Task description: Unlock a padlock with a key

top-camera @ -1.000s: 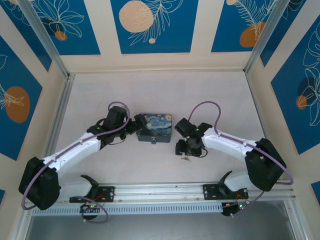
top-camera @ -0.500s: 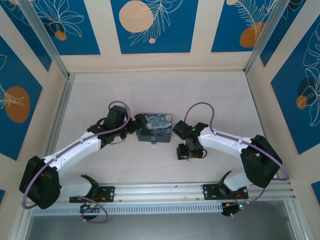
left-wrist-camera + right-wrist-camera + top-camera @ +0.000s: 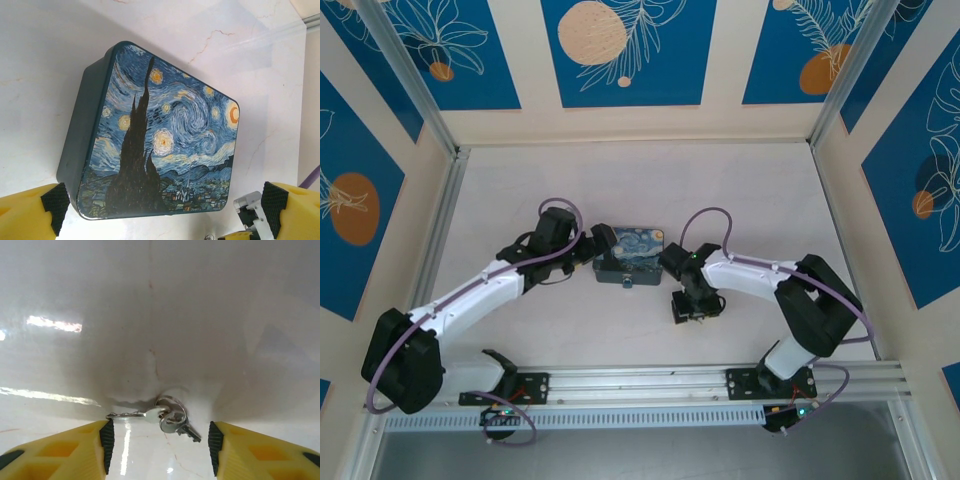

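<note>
On the pale marbled bench [image 3: 620, 180], near its middle, sits a rectangular box [image 3: 632, 254] whose lid carries a swirling blue-and-yellow night sky. The padlock [image 3: 625, 282] lies at the box's near edge. From the top view it is only a tiny bluish-silver speck, and it touches the box. From the left wrist view the padlock [image 3: 248, 212] cannot be made out. It sits at the middle of the box's near edge, away from the left gripper's fingers.

The left gripper [image 3: 597, 245] reaches in at the box's left end. Its jaws are spread wide and grasp nothing, and the box lies beyond the two fingertips, clear of both.

To the right of the box, and apart from it, the right gripper [image 3: 688, 308] points down at the bench. From the right wrist view the key [image 3: 142, 415] lies flat on the bench, its thin silver blade pointing left. A small ring [image 3: 172, 407] joins it to a second key [image 3: 189, 431], which is darker and angled to the lower right. The bunch lies between the two yellow, black-padded fingers and touches neither. These jaws are about half open and closing, and hold nothing.
</note>
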`<state>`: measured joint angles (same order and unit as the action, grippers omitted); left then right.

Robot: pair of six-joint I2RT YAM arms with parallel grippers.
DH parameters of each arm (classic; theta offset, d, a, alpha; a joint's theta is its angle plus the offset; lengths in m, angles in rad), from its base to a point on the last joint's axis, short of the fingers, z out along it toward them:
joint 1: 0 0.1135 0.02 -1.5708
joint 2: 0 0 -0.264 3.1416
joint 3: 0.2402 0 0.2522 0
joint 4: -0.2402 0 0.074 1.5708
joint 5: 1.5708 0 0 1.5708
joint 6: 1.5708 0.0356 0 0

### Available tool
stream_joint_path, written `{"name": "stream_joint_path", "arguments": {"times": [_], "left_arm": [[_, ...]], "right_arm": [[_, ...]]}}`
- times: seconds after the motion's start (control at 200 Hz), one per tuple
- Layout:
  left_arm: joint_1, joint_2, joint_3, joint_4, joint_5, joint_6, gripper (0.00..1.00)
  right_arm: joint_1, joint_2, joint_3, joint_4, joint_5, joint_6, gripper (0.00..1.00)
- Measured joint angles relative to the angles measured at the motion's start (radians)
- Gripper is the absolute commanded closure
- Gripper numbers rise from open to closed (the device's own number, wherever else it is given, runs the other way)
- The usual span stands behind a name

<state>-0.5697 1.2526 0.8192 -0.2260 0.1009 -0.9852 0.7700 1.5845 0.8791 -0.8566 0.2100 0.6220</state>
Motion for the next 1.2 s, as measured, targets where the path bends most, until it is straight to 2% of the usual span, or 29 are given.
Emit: {"name": "stream_joint_path", "arguments": {"times": [0.155,0.395,0.65,0.87,1.2], "left_arm": [[0.0,0.007,0.011,0.0,0.0,0.0,0.0],[0.0,0.008,0.011,-0.001,0.0,0.0,0.0],[0.0,0.009,0.012,-0.001,0.0,0.0,0.0],[0.0,0.015,0.012,-0.001,0.0,0.0,0.0],[0.0,0.015,0.012,-0.001,0.0,0.0,0.0]], "right_arm": [[-0.019,0.037,0.012,0.007,-0.005,-0.013,0.56],[-0.035,0.043,0.018,0.012,-0.023,-0.022,0.75],[-0.037,0.03,0.015,0.019,-0.027,-0.018,0.83],[-0.039,0.005,0.006,0.031,-0.032,-0.008,1.0],[-0.064,-0.096,-0.002,0.035,-0.059,0.0,1.0]]}}
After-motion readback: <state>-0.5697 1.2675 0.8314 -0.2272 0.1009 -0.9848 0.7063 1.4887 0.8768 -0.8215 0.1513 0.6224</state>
